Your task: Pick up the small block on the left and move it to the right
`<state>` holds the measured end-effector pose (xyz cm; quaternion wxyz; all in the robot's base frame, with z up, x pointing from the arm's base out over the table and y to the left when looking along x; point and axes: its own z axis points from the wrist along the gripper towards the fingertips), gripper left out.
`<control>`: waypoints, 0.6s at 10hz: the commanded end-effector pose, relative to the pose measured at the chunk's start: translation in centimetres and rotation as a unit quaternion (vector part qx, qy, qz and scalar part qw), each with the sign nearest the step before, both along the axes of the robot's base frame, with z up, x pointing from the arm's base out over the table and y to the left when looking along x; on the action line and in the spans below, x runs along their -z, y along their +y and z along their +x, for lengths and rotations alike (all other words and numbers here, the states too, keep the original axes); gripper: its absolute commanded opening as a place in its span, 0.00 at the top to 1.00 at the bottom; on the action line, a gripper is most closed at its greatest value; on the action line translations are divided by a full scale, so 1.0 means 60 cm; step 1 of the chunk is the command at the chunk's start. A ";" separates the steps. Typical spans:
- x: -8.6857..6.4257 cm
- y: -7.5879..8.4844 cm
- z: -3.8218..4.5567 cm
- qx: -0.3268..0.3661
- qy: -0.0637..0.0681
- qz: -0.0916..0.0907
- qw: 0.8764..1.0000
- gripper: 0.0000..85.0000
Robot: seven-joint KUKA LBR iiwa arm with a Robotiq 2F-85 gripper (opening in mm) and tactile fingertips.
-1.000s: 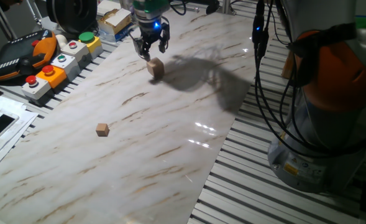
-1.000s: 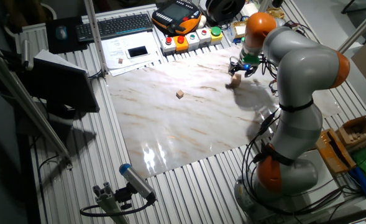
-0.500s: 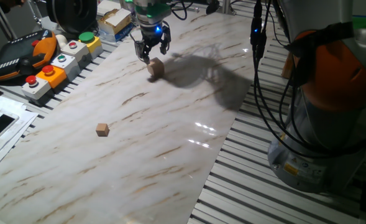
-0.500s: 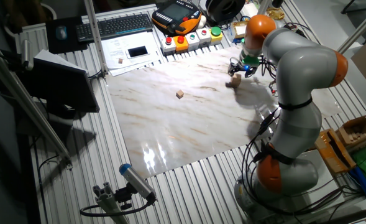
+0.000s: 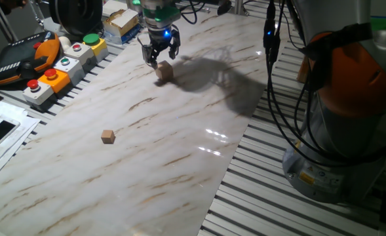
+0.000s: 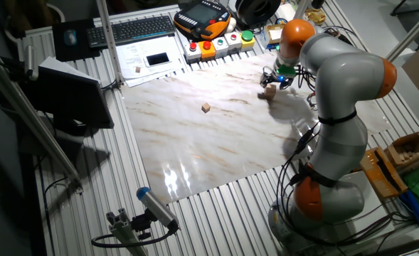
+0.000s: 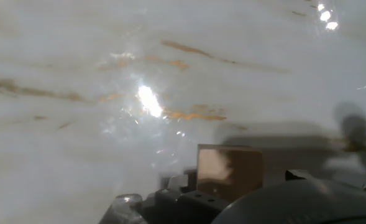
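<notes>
Beige small block (image 5: pixel 164 72) on bench (image 5: pixel 179 144) near far edge; my tool (image 5: pixel 158 59), fingers spread, has dropped closer above it. Grasp next.

No readable text, labels, brands, numbers or signs are showing in any view; the printed sheets (image 6: pixel 141 57) beside the table are lying too small and blurred to read.
</notes>
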<state>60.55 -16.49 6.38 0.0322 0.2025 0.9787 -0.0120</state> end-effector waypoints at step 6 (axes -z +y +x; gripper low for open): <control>0.018 0.005 0.004 0.001 -0.005 0.003 1.000 0.08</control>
